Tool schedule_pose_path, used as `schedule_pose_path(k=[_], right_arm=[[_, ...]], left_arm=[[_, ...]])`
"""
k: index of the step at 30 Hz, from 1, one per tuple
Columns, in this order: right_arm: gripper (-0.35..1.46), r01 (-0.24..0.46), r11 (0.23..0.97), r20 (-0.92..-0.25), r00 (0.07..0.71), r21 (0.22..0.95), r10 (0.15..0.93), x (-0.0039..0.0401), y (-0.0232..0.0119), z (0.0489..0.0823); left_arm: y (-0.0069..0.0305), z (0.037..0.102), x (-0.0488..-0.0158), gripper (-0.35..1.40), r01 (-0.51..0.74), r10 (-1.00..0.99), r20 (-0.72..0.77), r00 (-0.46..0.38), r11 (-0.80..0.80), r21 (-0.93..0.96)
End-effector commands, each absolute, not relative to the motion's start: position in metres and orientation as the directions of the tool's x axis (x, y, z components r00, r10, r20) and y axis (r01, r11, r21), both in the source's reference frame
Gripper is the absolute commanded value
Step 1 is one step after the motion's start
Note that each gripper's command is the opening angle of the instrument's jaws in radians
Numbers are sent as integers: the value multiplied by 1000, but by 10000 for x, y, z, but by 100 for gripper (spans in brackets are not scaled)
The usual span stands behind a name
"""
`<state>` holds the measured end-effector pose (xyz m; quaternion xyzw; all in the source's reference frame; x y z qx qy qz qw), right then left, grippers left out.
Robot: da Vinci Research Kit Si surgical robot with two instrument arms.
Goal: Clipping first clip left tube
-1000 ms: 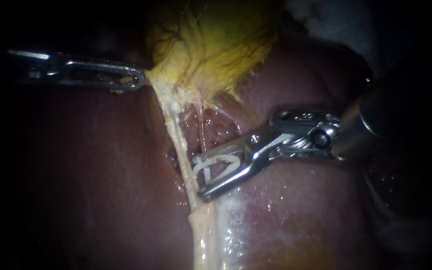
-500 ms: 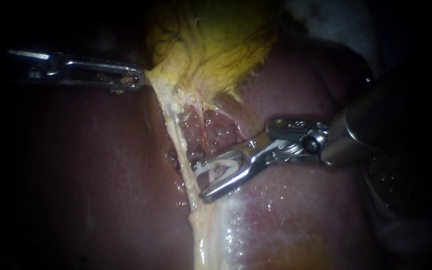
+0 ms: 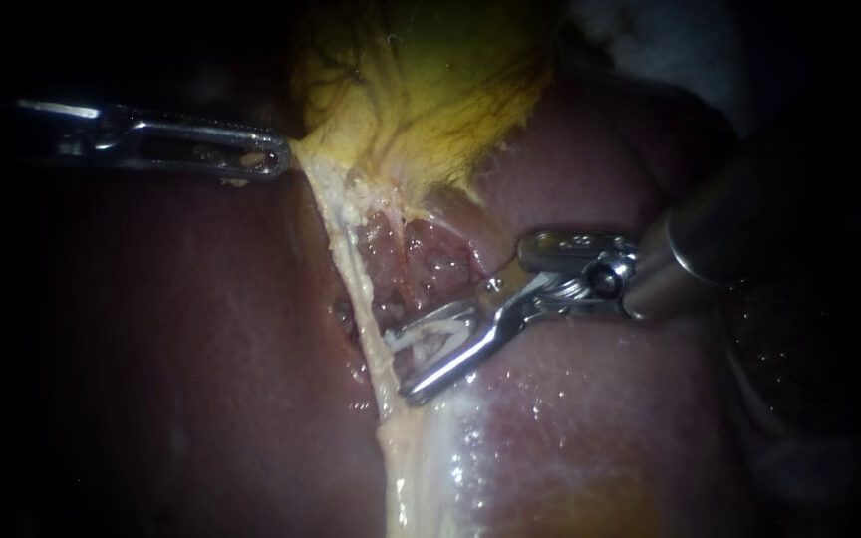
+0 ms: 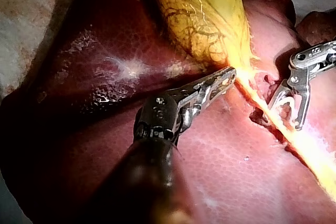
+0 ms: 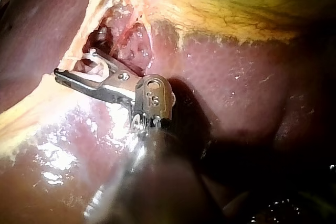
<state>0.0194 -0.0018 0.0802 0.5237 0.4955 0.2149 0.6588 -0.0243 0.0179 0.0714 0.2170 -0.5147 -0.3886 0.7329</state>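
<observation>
The right instrument [image 3: 401, 364] has its jaws narrowly apart, gripping a white clip [image 3: 432, 334] whose open end meets the pale left tube [image 3: 349, 261] below the gallbladder [image 3: 430, 110] — the left instrument [image 3: 269, 159], jaws closed, pinches the gallbladder's edge.

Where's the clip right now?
Endoscope view, centre: the clip is held between the jaws of my right instrument, its open end at the left tube, below the gallbladder.

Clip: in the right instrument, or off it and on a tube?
In the instrument: the white clip sits held at the right instrument's tip.
</observation>
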Motion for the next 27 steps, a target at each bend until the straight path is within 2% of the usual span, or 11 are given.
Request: schedule_pose_path(k=[1, 7, 14, 21, 27], right_arm=[[60, 238, 359, -428, 411, 903, 805, 196, -18, 802], [60, 263, 349, -428, 379, 900, 820, 208, -21, 798], [60, 325, 323, -426, 328, 889, 843, 220, -28, 787], [57, 386, 292, -432, 350, 875, 831, 225, -39, 772], [53, 441, 278, -445, 339, 853, 829, 228, -40, 755]], left_arm=[[179, 714, -243, -35, 347, -793, 586, 168, 604, 718], [179, 714, -243, -35, 347, -793, 586, 168, 604, 718], [179, 714, -243, -35, 347, -793, 586, 168, 604, 718], [179, 714, -243, -35, 347, -793, 586, 168, 604, 718], [179, 714, -243, -35, 347, -793, 586, 168, 604, 718]])
